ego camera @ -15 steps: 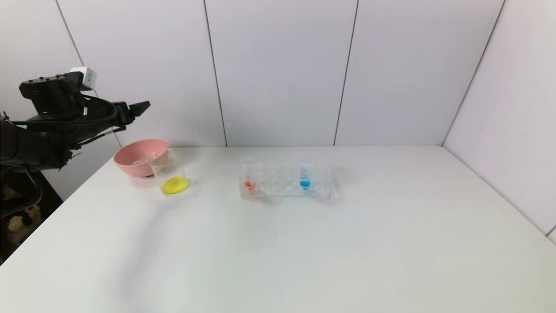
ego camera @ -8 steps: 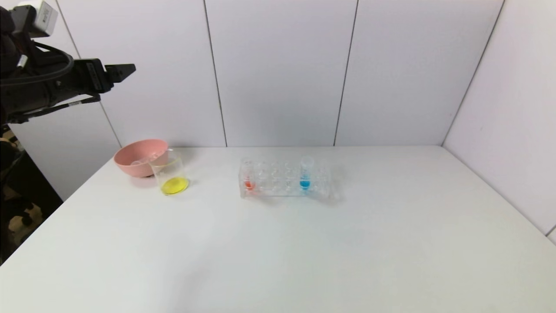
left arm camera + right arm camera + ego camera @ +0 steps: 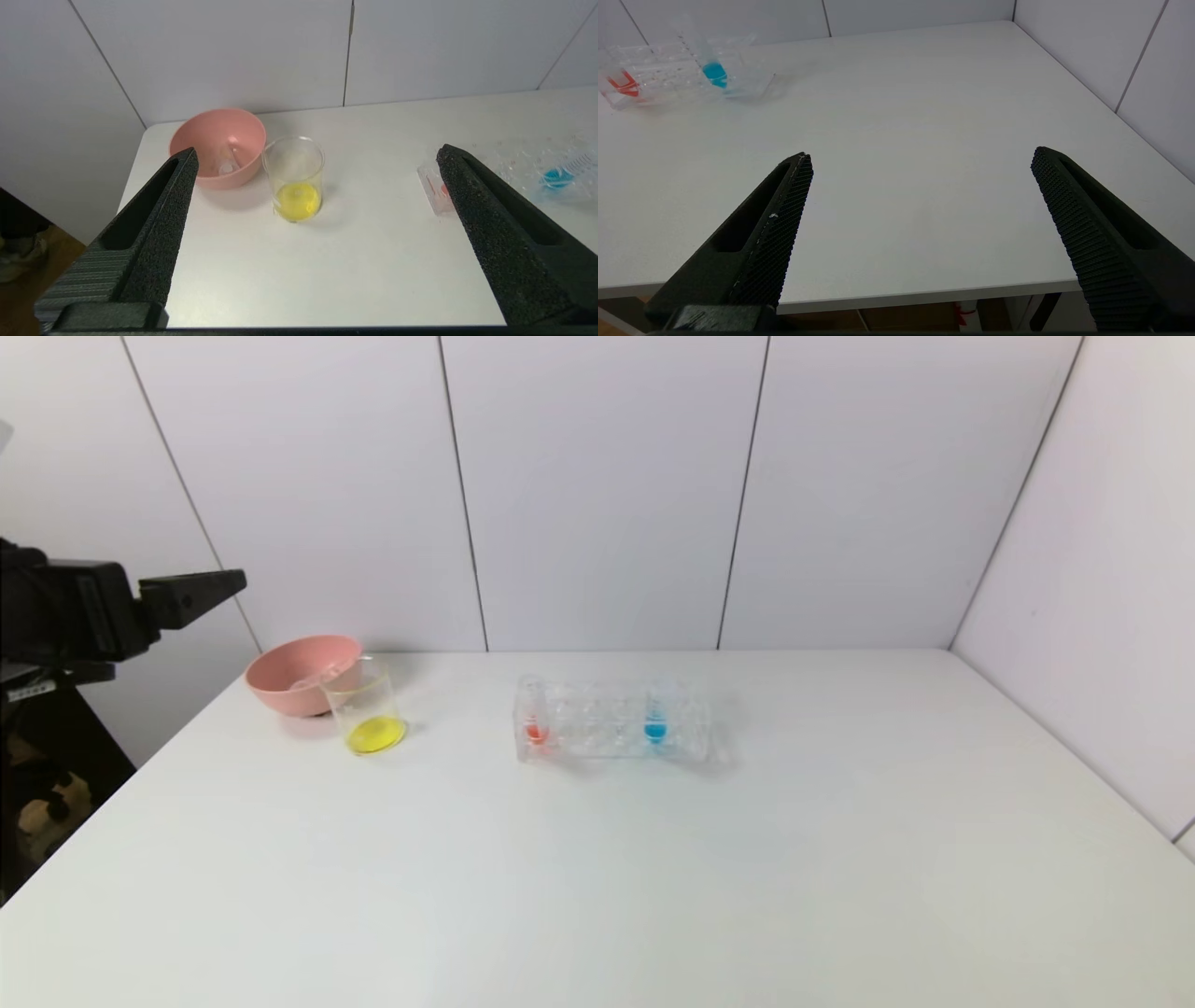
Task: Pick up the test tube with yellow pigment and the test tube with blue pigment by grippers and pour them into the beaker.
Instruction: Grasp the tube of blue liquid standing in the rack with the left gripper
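The left gripper (image 3: 317,158) has its two fingers (image 3: 154,224) spread wide with nothing between them, and it hangs off the table's left edge, raised above the tabletop and pointing in toward the beaker (image 3: 366,707); that placing suggests its part of the job is done. The beaker stands at the far left of the table (image 3: 597,877), touching or just in front of the pink bowl (image 3: 297,670), and a pool of yellow liquid lies at its bottom, so the yellow pour looks complete. Inside the bowl lies a clear, empty-looking tube, probably the test tube with yellow pigment (image 3: 230,161) set aside after emptying, though its outline is faint. The right gripper (image 3: 920,158) is also spread wide and empty; it sits low at the near right edge of the table, outside the head view, aimed across the bare top to the right of the rack. The test tube with blue pigment (image 3: 656,714) stands upright in the right part of the clear rack (image 3: 611,721) near the table's middle, well apart from both grippers, with the red-liquid tube (image 3: 534,717) at the rack's left end. The blue tube sits nearer the right arm, which seems the natural one to fetch it.
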`<state>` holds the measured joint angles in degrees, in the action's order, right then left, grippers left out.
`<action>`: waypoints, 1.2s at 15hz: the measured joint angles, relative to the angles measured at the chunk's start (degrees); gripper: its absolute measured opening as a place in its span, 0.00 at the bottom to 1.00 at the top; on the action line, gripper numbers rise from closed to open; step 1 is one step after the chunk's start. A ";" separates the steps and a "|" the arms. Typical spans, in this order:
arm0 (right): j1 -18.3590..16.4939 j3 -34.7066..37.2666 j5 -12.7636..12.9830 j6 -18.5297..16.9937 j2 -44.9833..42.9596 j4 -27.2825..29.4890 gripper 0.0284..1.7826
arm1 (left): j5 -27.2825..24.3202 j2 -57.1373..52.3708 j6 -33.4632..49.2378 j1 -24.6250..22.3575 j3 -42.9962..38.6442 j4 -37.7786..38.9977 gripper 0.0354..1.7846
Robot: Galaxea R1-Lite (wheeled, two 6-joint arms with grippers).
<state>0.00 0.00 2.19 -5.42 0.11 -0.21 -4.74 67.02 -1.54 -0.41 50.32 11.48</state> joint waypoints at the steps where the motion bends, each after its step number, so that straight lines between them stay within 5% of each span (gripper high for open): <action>1: 0.00 0.00 0.00 0.00 0.00 0.02 0.96 | 0.00 -2.89 -0.02 0.06 -2.40 -1.99 1.00; 8: 0.00 0.00 0.00 0.00 0.00 0.02 0.96 | -1.06 -14.46 0.49 1.56 -14.14 -4.96 1.00; 12: 0.00 0.00 -0.02 0.00 0.00 0.00 0.96 | -1.23 -16.47 9.06 7.98 -16.42 -0.27 1.00; 18: 0.00 0.00 0.00 -0.02 0.00 0.02 0.96 | -0.18 -13.49 10.24 16.03 -16.15 1.02 1.00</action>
<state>0.00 0.00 2.19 -5.45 0.11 -0.18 -4.92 53.53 8.70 15.62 34.17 12.51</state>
